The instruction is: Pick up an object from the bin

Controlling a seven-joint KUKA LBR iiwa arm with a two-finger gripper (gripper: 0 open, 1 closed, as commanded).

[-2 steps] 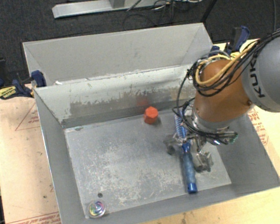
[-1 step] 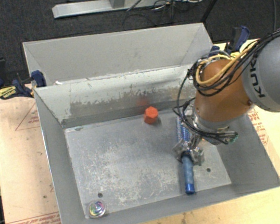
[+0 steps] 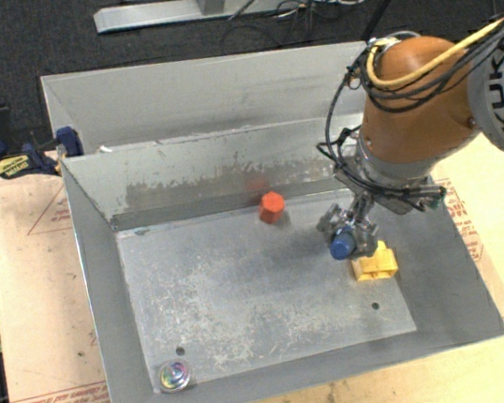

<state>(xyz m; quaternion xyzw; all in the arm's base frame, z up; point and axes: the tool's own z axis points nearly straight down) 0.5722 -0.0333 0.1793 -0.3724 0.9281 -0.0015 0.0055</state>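
Where your hand [image 3: 348, 236] sits: down low in the bin [image 3: 255, 338], close to the floor, with the arm's orange cover [image 3: 411, 99] bulking up above and behind it.
Hand state: honestly can't tell how far open it is from this angle, and I can't tell if it's got hold of anything either.
Blue round piece [image 3: 341, 248]: right at the tip of your hand, on its near side, touching or as good as. Could be gripped, could just be lying under it, no way to call it.
Yellow block [image 3: 376, 265]: just beside the hand, a touch nearer the camera and toward the view's right, flat on the bin floor. It's just beside the blue round piece too; touching or not, can't say.
Orange cube [image 3: 272, 205]: off toward the view's left of the hand and further back, near the foot of the back wall, clear of the hand.
Shiny ball [image 3: 174, 376]: well apart from the hand, way over in the near-left corner of the floor.
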